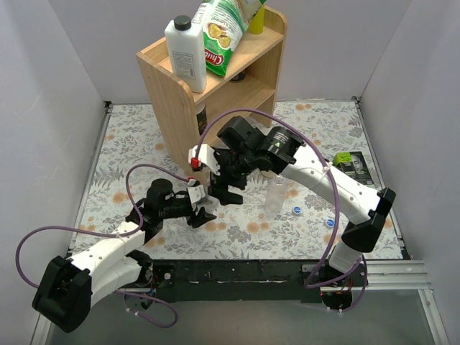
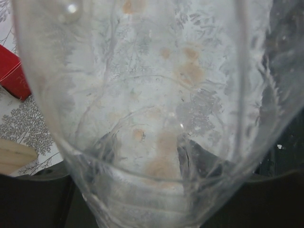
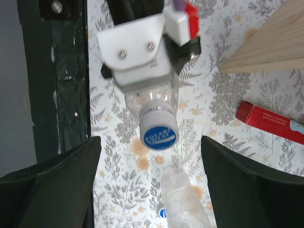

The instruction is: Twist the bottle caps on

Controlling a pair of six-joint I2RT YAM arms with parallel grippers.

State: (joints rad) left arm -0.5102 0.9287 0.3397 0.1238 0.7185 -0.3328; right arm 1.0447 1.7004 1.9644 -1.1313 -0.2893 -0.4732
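Firstly, left pincer [image 1: 202, 214]: clamped together on a clear bottle [image 2: 156, 95], off the table, above its near edge and left of centre; likely held as a fixed anchor so that turning the cap does not spin the bottle.
Held bottle's cap: a blue cap [image 3: 159, 134] sits on the neck, facing the right wrist camera; whether it is fully tight I cannot tell.
Right pincer [image 1: 228, 188]: jaws wide apart, on either side of that cap and not touching it; it reads as a release after a twist, or a fresh approach.
Standing bottle [image 1: 275, 195]: upright on the table just right of centre, apparently uncapped and waiting.
Loose caps: one [image 1: 296, 210] just beside that bottle, another [image 1: 330, 223] further toward the right edge, both nearer the near edge; probably for the bottles not yet done.
Top view only: the whole layout and both loose caps; the held bottle is mostly hidden by the arms.
Left wrist view only: the bottle wall fills the frame, proving the grip.
Right wrist view only: the seated cap and the open jaws.
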